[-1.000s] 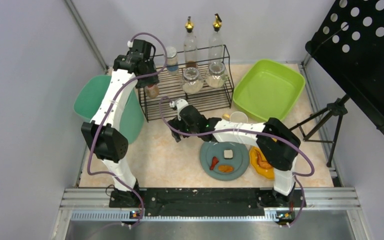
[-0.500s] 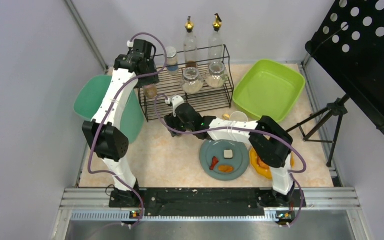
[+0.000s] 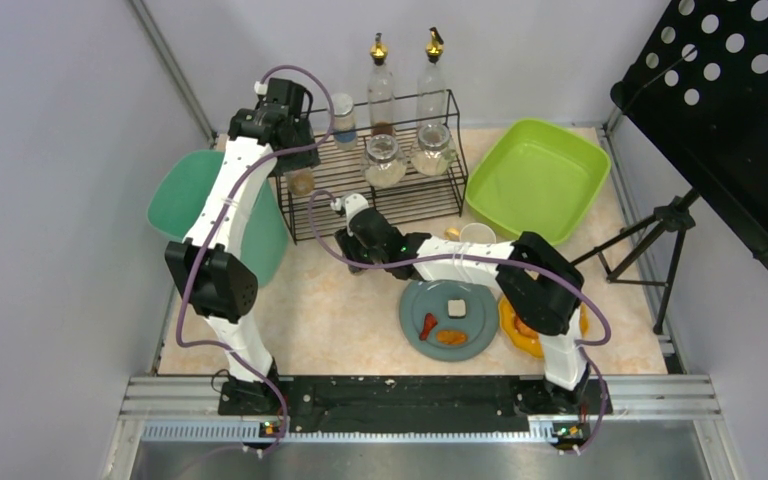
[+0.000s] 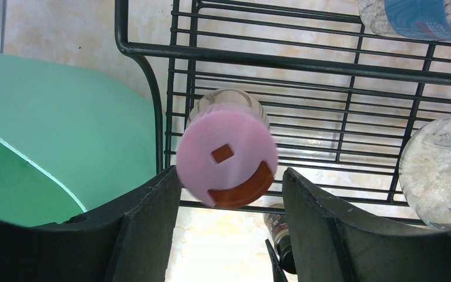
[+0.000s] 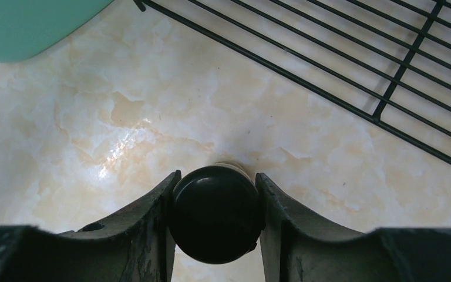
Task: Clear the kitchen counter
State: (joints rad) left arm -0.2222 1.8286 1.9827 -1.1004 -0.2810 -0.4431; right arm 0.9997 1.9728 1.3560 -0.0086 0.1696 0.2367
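The kitchen counter (image 3: 310, 310) is beige marble-patterned. A pink-lidded jar (image 4: 228, 154) stands on the lower shelf of the black wire rack (image 4: 305, 61). My left gripper (image 4: 230, 176) hangs above it, open, with its fingers clear of the lid on both sides. In the top view that jar (image 3: 301, 183) sits at the rack's left end. In front of the rack, a small black-capped bottle (image 5: 216, 212) stands upright on the counter. My right gripper (image 5: 217, 176) is shut on its cap, one finger pressed to each side. The same bottle (image 4: 279, 230) shows below the rack.
A teal bin (image 3: 190, 195) stands left of the rack and a lime-green tub (image 3: 538, 180) at the back right. Oil bottles and glass jars (image 3: 385, 160) fill the rack. A grey plate (image 3: 415, 322) with food scraps, an orange plate (image 3: 520, 342) and a white cup (image 3: 477, 235) lie near the right arm.
My right gripper slid toward the rack front and closed around the black-capped bottle. My left gripper's jaws widened over the pink-lidded jar.
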